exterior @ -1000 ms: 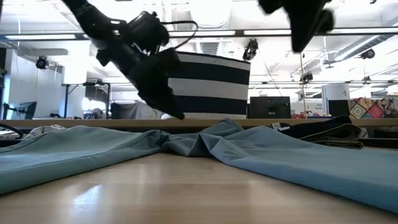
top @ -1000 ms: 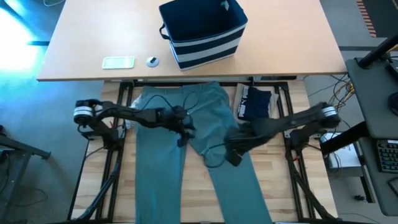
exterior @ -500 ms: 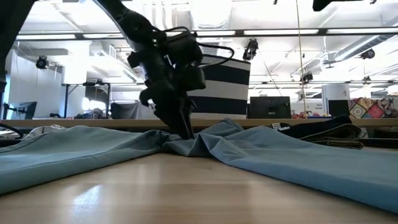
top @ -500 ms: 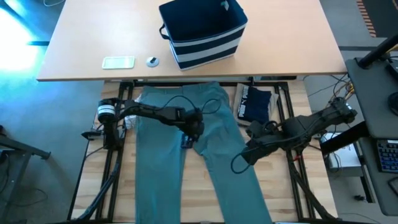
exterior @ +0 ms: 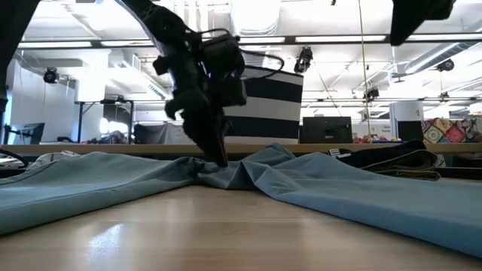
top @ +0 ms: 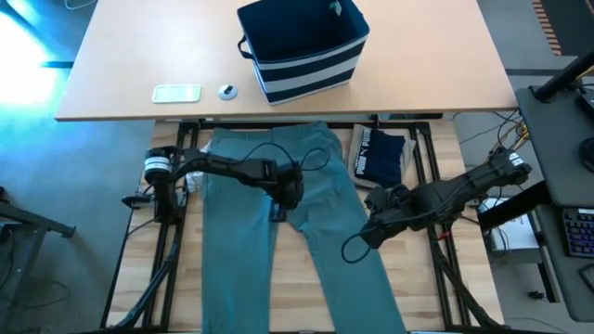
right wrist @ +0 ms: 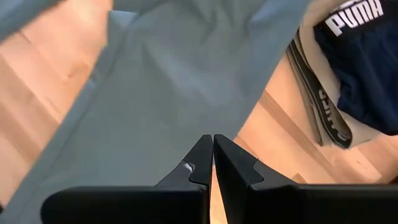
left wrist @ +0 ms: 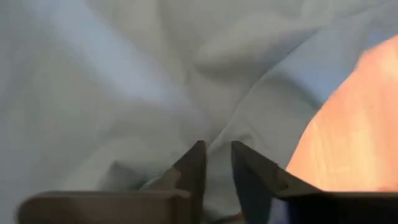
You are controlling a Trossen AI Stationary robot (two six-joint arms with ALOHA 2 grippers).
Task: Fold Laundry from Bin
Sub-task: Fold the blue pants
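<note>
The teal trousers (top: 297,232) lie flat below the striped bin (top: 302,48), long axis running away from it. The left gripper (top: 281,206) stands at their crotch, fingers nearly pinched on soft, creased cloth. The right gripper (top: 362,243), pressed together and empty, hovers over the far leg

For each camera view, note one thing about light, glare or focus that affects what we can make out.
High view: a bright blue-white glare washes the floor at upper left. Low view: ceiling lights behind leave the left gripper a dark silhouette, and the near table shows a soft sheen. Left wrist view: the teal-green garment is soft and out of focus. Right wrist view: evenly lit, the white print on the navy garment reads sharply.
</note>
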